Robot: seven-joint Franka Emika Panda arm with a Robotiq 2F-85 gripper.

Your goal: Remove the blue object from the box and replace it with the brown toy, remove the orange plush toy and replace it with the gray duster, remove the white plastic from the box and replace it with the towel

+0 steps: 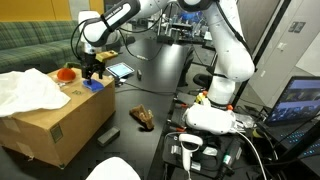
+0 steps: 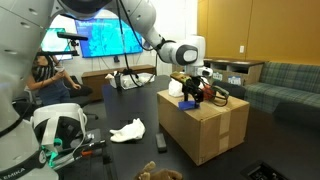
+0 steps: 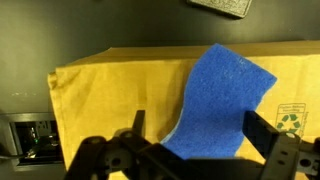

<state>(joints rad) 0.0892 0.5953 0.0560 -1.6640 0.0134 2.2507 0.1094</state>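
A blue sponge-like object [image 3: 220, 100] lies on the cardboard box [image 1: 55, 125]; it also shows in both exterior views [image 1: 97, 86] [image 2: 189, 102]. My gripper [image 3: 195, 135] is open just above it, one finger on each side, and is seen over the box top in both exterior views [image 1: 93, 70] [image 2: 192, 90]. An orange plush toy [image 1: 67, 73] sits on the box beside it. White plastic [image 1: 25, 90] drapes over the box's near end. A brown toy [image 1: 142, 117] lies on the dark table. A white towel [image 2: 128, 130] lies on the table. The gray duster lies on the table.
A tablet [image 1: 120, 70] lies on the table behind the box. A green sofa [image 1: 30, 45] stands at the back. A laptop [image 1: 300, 100] and robot base gear [image 1: 210, 120] stand at the table's side. A person [image 2: 45, 75] sits near a large screen [image 2: 105, 40].
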